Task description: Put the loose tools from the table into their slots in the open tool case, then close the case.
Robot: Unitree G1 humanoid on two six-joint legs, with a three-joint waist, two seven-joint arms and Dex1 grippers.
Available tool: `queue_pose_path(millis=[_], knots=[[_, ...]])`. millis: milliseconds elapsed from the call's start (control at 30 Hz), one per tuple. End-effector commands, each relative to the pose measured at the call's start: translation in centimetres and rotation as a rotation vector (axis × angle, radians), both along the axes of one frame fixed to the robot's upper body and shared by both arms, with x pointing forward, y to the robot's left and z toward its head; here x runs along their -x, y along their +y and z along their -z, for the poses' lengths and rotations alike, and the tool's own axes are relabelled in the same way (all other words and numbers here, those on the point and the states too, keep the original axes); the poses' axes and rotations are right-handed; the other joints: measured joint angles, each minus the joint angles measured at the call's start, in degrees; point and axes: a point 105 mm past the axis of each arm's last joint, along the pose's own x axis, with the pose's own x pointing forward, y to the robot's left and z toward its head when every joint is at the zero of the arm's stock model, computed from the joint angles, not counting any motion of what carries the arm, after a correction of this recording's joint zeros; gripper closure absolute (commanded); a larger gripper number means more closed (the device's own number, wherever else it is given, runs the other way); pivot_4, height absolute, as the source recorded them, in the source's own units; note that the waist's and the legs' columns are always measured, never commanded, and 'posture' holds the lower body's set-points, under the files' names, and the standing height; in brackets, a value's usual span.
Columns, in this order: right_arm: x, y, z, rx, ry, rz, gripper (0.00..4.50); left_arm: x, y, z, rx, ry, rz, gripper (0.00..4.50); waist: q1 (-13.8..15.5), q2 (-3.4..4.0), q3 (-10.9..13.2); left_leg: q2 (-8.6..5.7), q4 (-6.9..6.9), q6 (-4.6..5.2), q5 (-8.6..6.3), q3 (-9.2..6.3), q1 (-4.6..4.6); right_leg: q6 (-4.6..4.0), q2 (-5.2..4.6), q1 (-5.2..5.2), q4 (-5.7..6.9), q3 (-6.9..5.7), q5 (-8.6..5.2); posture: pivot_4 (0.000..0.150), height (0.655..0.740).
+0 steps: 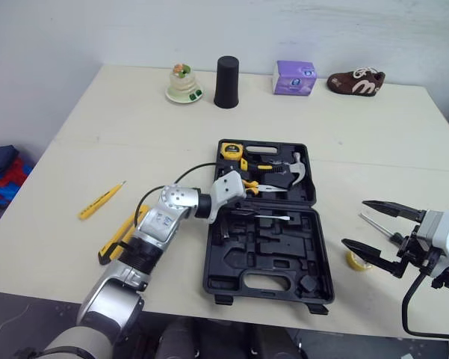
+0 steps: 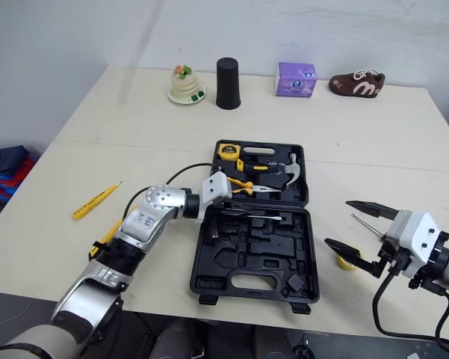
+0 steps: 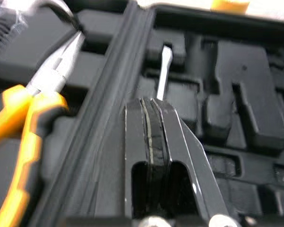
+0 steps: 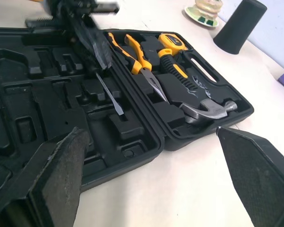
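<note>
At the table's left lie a slim yellow screwdriver (image 1: pixel 101 200) and a yellow-and-black utility knife (image 1: pixel 118 238), partly under the left arm. The left gripper (image 3: pixel 153 101) is shut and empty over a black-handled flat screwdriver (image 1: pixel 273 218) in the near half of the open black plastic tool case (image 1: pixel 284 250) — seating it looks like the step in hand. Next it should press the screwdriver level. The right gripper (image 1: pixel 356 223) hangs wide open beside a yellow tape roll (image 1: pixel 356 259) — still loose.

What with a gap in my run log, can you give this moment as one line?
left tool shut and empty over screwdriver in open tool case | right tool open, right of case | yellow tester pen loose on table
</note>
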Motion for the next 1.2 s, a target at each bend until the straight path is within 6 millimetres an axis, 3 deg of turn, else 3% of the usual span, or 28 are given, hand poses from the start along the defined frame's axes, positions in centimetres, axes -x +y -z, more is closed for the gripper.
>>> queue_pose_path(millis=[33,167,333,467,533,633,700,733,800,867,1067,1100,1167,1200], knots=[[0.3,-0.1,-0.7,0.001,-0.033,0.013,0.00,0.4,0.7,3.1,-0.108,0.084,-0.013,4.48,-0.1,0.01,0.0,-0.01,-0.01,0.00,0.00,0.00,0.06,0.02,0.00,0.06,0.00,0.00,0.01,0.150,0.7400],[0.6,-0.5,-0.3,0.004,-0.026,0.038,0.00,1.2,1.2,5.4,-0.232,0.081,0.017,4.48,-0.1,0.02,-0.3,0.00,-0.08,0.00,-0.07,-0.08,0.36,0.01,-0.03,0.41,-0.07,-0.07,0.01,0.150,0.7400],[0.7,-0.8,0.0,0.000,-0.026,0.066,0.00,1.2,2.7,8.4,-0.339,0.143,-0.064,4.48,-0.1,0.19,-1.4,0.23,-0.13,0.08,-0.37,-0.23,0.59,0.01,-0.07,0.91,-0.56,-0.12,0.01,0.150,0.7400],[0.6,-1.1,0.2,-0.003,-0.031,0.095,0.00,1.0,3.5,9.2,-0.379,0.138,-0.085,4.48,-0.2,0.10,-2.2,0.34,-0.12,0.34,-0.58,-0.24,0.69,-0.02,-0.15,1.07,-0.63,-0.10,0.00,0.150,0.7400],[0.6,-1.4,0.2,-0.005,-0.034,0.114,0.00,0.8,3.1,8.4,-0.334,0.115,-0.076,4.48,-0.3,0.10,-2.3,0.38,-0.15,0.35,-0.64,-0.21,0.97,-0.08,-0.21,1.31,-0.68,-0.09,-0.02,0.150,0.7400],[0.4,-2.6,0.1,0.004,-0.027,0.193,0.00,-0.2,1.0,1.8,-0.013,-0.067,-0.017,4.48,-0.3,0.31,-2.3,0.53,-0.27,0.01,-1.00,-0.20,1.43,-1.14,-0.21,1.99,-0.99,0.06,-0.59,0.150,0.7400],[0.5,-3.3,-0.5,0.012,-0.027,0.225,0.00,-0.9,1.9,-2.2,0.113,-0.230,-0.015,4.48,-0.3,0.57,-1.9,0.53,-0.26,0.03,-0.98,-0.20,1.39,-1.08,-0.20,1.82,-0.93,0.08,-0.55,0.150,0.7400],[0.5,-4.0,-0.8,0.029,-0.022,0.266,0.00,-1.3,2.7,-4.0,0.165,-0.312,-0.025,4.48,-0.1,0.47,-1.7,0.54,-0.23,0.20,-0.82,-0.21,1.29,-0.94,-0.15,1.67,-0.84,0.08,-0.48,0.150,0.7400],[0.5,-5.4,-1.8,0.060,-0.067,0.329,0.00,-1.3,4.6,-6.2,0.217,-0.372,-0.019,3.87,-0.1,0.45,-1.7,0.56,-0.16,0.23,-0.64,-0.23,0.63,-0.25,-0.09,0.94,-0.61,0.08,-0.10,0.150,0.7400],[1.0,-7.2,-3.2,0.089,-0.127,0.382,0.00,-1.5,7.8,-7.6,0.228,-0.353,-0.075,3.23,-0.1,0.47,-1.6,0.52,-0.19,-0.19,-0.43,-0.15,0.27,-0.22,-0.03,0.49,-0.58,0.09,-0.09,0.150,0.7400],[4.1,-12.4,-3.5,0.149,-0.163,0.584,0.00,-0.3,17.9,-6.4,0.138,-0.305,-0.290,0.48,-0.1,0.48,-1.6,0.51,-0.34,-0.27,-0.60,0.06,0.29,-0.24,0.01,0.38,-0.68,-0.11,-0.38,0.150,0.7400],[5.4,-14.2,-3.3,0.151,-0.178,0.676,0.00,0.0,22.0,-6.0,0.115,-0.312,-0.435,0.04,-0.1,0.39,-1.6,0.54,-0.34,-0.28,-0.64,0.06,0.28,-0.25,0.00,0.36,-0.68,-0.13,-0.45,0.150,0.7400],[7.5,-16.7,-2.6,0.147,-0.187,0.814,0.00,1.1,28.1,-5.9,0.079,-0.332,-0.654,0.04,-0.2,0.20,-1.5,0.61,-0.33,-0.35,-0.73,0.07,0.24,-0.30,0.00,0.28,-0.64,-0.13,-0.55,0.150,0.7400],[8.3,-17.5,-2.3,0.142,-0.184,0.858,0.00,1.6,30.1,-6.0,0.066,-0.343,-0.724,0.04,-0.2,0.13,-1.4,0.65,-0.34,-0.38,-0.75,0.07,0.20,-0.33,0.01,0.20,-0.61,-0.13,-0.58,0.150,0.7400]])
